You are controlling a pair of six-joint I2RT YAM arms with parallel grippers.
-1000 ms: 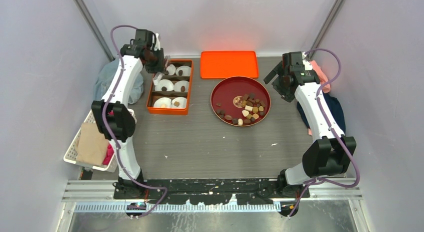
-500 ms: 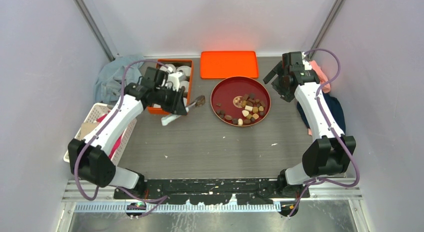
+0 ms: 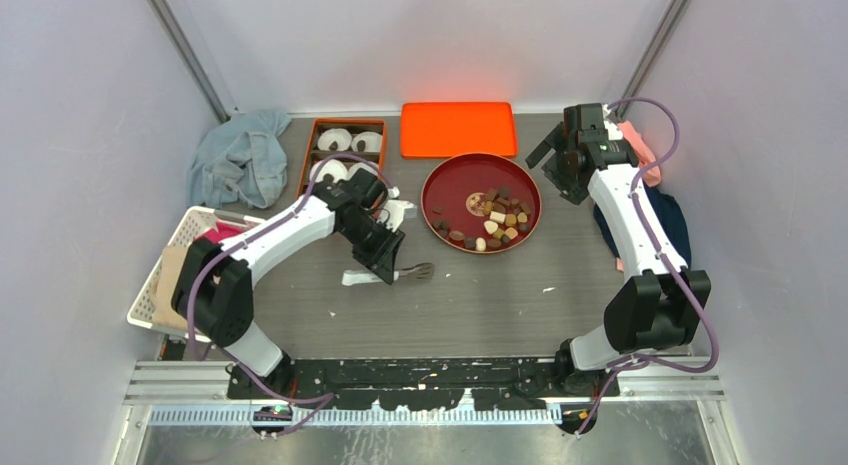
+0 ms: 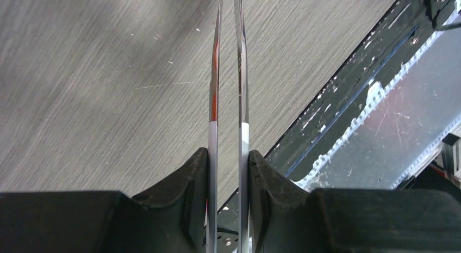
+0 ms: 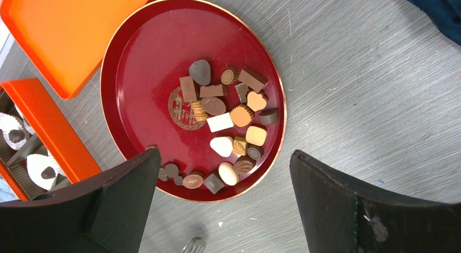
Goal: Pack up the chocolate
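Observation:
The chocolate lies as a heap of dark brown, tan and cream-white pieces on a round red plate. The right wrist view looks down on the chocolate and the plate. My left gripper hangs over the bare table left of the plate, shut on metal tongs. In the left wrist view the tongs' two blades run out between the gripper fingers. My right gripper stands open above the plate's far right side, holding nothing.
An orange box with white paper cups stands at the back left, with an orange lid behind the plate. A blue cloth and a white basket are at the left. Dark and pink cloths lie at the right.
My left arm has swung from the orange box toward the near middle of the table, carrying the tongs. The right arm has not moved.

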